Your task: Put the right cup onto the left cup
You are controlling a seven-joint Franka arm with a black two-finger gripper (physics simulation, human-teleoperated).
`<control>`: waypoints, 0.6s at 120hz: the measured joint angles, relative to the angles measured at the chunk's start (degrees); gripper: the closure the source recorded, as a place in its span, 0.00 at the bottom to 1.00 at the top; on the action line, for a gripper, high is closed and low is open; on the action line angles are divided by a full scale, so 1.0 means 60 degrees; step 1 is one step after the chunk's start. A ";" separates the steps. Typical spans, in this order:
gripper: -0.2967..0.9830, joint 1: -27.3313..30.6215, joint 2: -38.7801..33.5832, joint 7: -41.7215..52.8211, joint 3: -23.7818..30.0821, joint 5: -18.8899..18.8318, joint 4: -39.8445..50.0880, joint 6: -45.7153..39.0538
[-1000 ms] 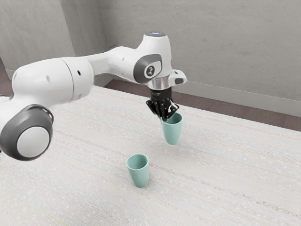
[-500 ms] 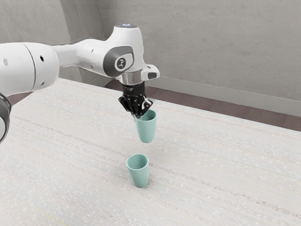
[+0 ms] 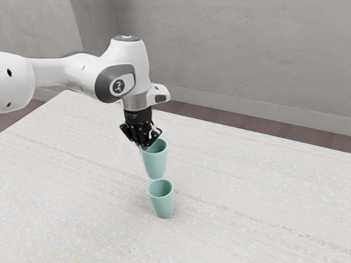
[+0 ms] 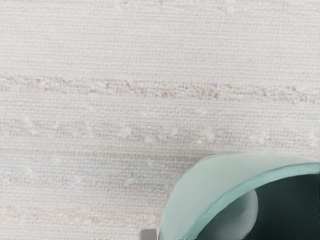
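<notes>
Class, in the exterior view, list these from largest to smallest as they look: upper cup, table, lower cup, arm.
1. Table
2. Arm
3. Upper cup and lower cup: too alike to rank, and nearness to the camera may sway how they look.

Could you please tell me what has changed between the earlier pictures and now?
The claw has carried the held cup toward the exterior view's left, so that it now appears much nearer the standing cup. Nothing was newly grasped or let go. The standing cup stayed where it was, upright on the table.
</notes>
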State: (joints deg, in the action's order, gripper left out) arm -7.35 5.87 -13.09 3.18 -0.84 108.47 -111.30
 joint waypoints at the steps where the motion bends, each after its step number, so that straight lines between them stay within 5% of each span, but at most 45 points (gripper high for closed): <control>1: 0.85 -0.0005 -0.0040 -0.0010 0.0000 -0.0001 0.0046 -0.0014; 72: 0.85 -0.0532 -0.0566 -0.0718 0.0017 -0.0051 0.1019 -0.1051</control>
State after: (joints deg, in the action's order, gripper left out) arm -10.54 2.47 -17.40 3.28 -1.14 114.59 -117.61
